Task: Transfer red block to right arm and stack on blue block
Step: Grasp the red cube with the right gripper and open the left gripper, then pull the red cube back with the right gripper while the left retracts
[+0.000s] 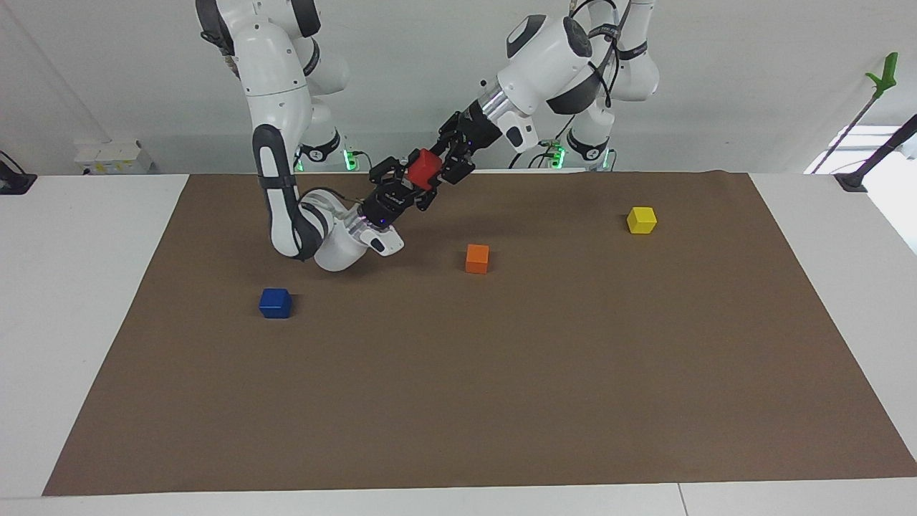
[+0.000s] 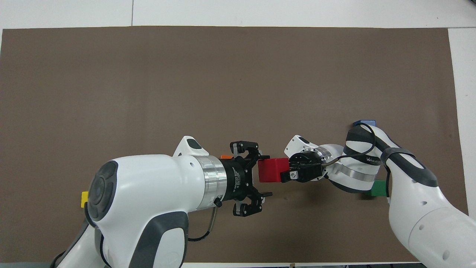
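The red block (image 1: pixel 423 168) (image 2: pixel 273 169) hangs in the air over the brown mat (image 1: pixel 501 373), about midway between the two arms. My right gripper (image 1: pixel 410 182) (image 2: pixel 285 173) is shut on one side of it. My left gripper (image 1: pixel 450 156) (image 2: pixel 263 175) stands open at the block's other side, its fingers (image 2: pixel 245 146) spread wide and off the block. The blue block (image 1: pixel 275 303) (image 2: pixel 364 123) rests on the mat toward the right arm's end. In the overhead view the right arm's elbow hides most of it.
An orange cube (image 1: pixel 477 259) (image 2: pixel 225 157) lies on the mat under the left gripper's wrist. A yellow cube (image 1: pixel 641 220) (image 2: pixel 84 199) sits toward the left arm's end. A green cube (image 2: pixel 375 188) lies beside the right arm's elbow, nearer to the robots than the blue block.
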Tool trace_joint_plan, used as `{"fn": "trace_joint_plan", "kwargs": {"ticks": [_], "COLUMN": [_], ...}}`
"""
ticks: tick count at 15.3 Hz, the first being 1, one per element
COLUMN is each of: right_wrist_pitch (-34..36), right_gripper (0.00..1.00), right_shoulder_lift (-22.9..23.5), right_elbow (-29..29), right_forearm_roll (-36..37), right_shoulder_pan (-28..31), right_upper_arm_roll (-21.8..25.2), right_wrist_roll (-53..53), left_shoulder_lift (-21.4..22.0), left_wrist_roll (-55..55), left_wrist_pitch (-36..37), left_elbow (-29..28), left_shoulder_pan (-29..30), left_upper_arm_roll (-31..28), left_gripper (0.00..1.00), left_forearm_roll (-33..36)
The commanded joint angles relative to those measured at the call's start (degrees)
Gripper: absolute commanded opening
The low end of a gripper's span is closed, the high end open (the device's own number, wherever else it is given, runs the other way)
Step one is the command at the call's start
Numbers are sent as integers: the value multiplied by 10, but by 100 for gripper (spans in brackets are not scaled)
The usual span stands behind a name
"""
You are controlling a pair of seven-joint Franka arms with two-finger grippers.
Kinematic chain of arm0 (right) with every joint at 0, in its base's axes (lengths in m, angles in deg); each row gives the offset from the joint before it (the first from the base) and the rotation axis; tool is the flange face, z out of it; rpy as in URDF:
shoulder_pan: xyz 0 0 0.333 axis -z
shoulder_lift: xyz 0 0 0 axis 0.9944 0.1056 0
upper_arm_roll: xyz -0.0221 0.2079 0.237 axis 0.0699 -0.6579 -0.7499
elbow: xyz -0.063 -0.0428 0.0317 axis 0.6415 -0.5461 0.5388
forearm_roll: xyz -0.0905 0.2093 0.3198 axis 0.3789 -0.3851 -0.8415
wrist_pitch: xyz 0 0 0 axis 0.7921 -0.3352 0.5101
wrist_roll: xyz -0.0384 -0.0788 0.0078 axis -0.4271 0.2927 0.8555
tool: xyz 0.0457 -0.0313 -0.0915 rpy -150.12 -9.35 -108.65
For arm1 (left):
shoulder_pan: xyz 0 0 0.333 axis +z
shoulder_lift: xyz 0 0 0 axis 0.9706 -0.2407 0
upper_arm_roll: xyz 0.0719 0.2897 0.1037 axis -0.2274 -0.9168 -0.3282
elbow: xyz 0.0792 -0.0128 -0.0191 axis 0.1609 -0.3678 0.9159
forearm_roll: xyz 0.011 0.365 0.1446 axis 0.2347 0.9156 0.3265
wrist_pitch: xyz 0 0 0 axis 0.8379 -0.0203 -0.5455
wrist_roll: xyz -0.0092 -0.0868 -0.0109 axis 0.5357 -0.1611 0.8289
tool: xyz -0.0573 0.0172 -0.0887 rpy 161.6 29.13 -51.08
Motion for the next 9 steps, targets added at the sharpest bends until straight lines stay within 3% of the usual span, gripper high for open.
{"fn": "trace_joint_plan", "kwargs": {"ticks": [1, 4, 6, 9], "right_wrist_pitch": [-17, -54, -83, -130], "right_gripper": [0, 0, 0, 0], "right_shoulder_lift": [-28, -56, -81, -126], "right_elbow": [8, 4, 0, -19], "right_forearm_roll": [-3, -2, 9, 84], "right_shoulder_pan": [13, 30, 45, 88], "right_upper_arm_roll": [-2, -2, -1, 1], "right_wrist_roll": [-34, -76, -122, -190], "left_shoulder_lift": [59, 68, 67, 55], "left_wrist_roll": [-15, -125, -185, -338], "left_wrist_pitch": [77, 98, 124, 148], "left_elbow": [-15, -19, -16, -13], "left_shoulder_pan": [48, 99, 155, 220], "left_upper_arm_roll": [-4, -4, -4, -4], "left_gripper": [100, 100, 100, 100], "left_forearm_roll": [-1, 21, 70, 173]}}
